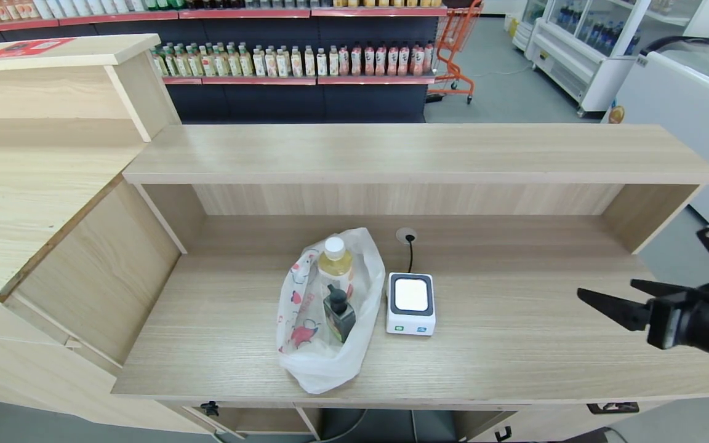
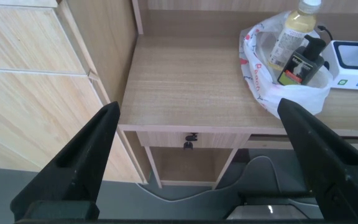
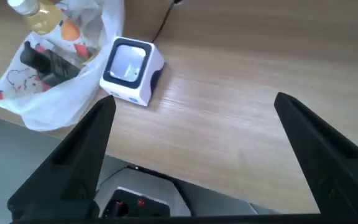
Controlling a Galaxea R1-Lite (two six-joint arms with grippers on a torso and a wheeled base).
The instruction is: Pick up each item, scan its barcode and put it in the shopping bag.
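Holding right gripper (image 1: pixel 605 288) wide open and empty over right end of surface (image 1: pixel 514 344); left gripper (image 2: pixel 199 106) open too, off near-left corner. Seeing shopping bag (image 1: pixel 305 320) mid-surface, just left of scanner (image 1: pixel 411 303), yellow drink bottle (image 1: pixel 336 261) and dark bottle (image 1: pixel 337 311) upright inside.

bottle (image 1: pixel 335 261): lower half hazy behind the bag (image 1: pixel 305 320) plastic; cap clipped at the edge in both wrist views
dark bottle (image 1: pixel 338 311): base buried in the bag, label way too small
right tool (image 1: pixel 605 287): its arm runs off the head view's edge
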